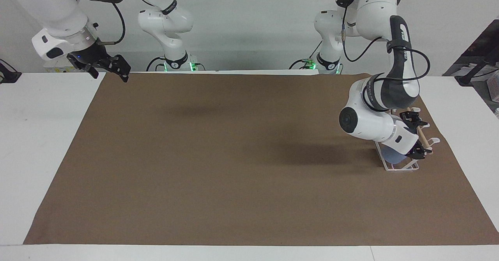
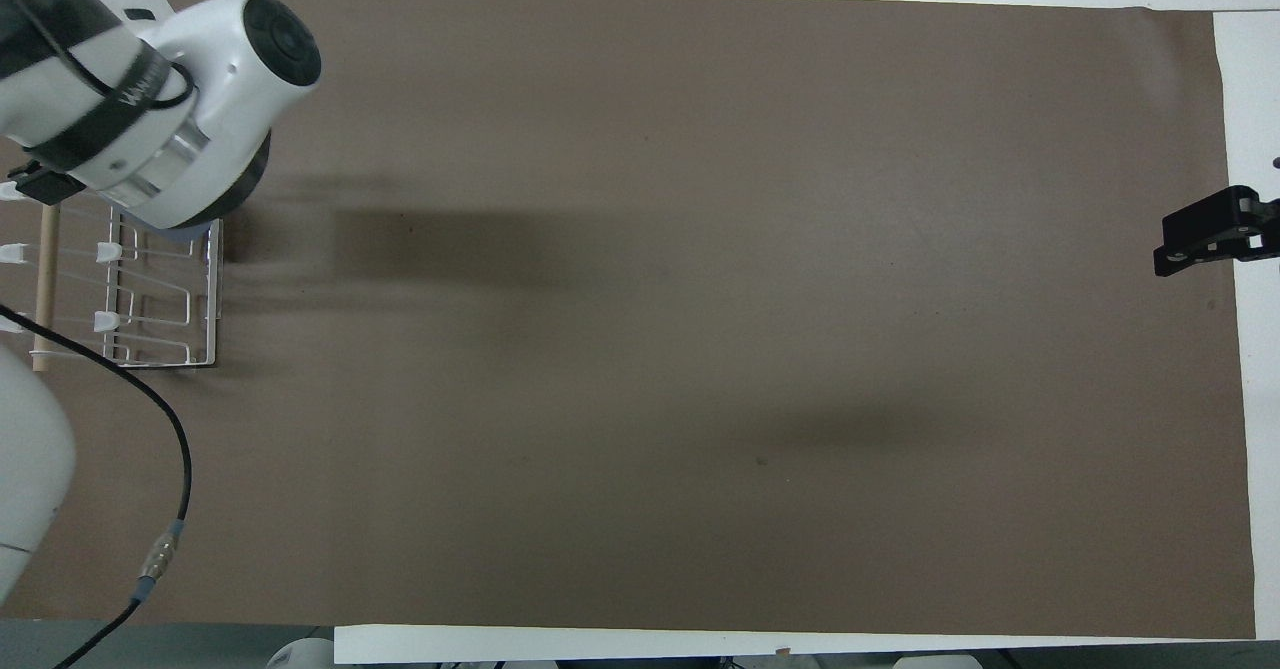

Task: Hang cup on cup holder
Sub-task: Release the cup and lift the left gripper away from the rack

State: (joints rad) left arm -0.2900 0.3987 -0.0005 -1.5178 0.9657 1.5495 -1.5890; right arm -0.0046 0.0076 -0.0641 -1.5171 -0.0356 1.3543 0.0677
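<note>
The white wire cup holder (image 1: 401, 168) stands on the brown mat at the left arm's end of the table, with its wooden dowel (image 1: 423, 138) across the top. The light blue cup (image 1: 391, 157) sits low on the holder's prongs, partly hidden under the left wrist. My left gripper (image 1: 416, 135) is open over the holder, its fingers astride the dowel and apart from the cup. In the overhead view the holder (image 2: 205, 294) shows, but the wrist hides the cup. My right gripper (image 1: 110, 75) is open and empty, waiting raised over the mat's corner at the right arm's end.
The brown mat (image 1: 234, 155) covers most of the white table (image 1: 46, 136). The right gripper (image 2: 1210, 239) shows at the mat's edge in the overhead view. The left arm's cable (image 2: 180, 449) hangs over the mat near the holder.
</note>
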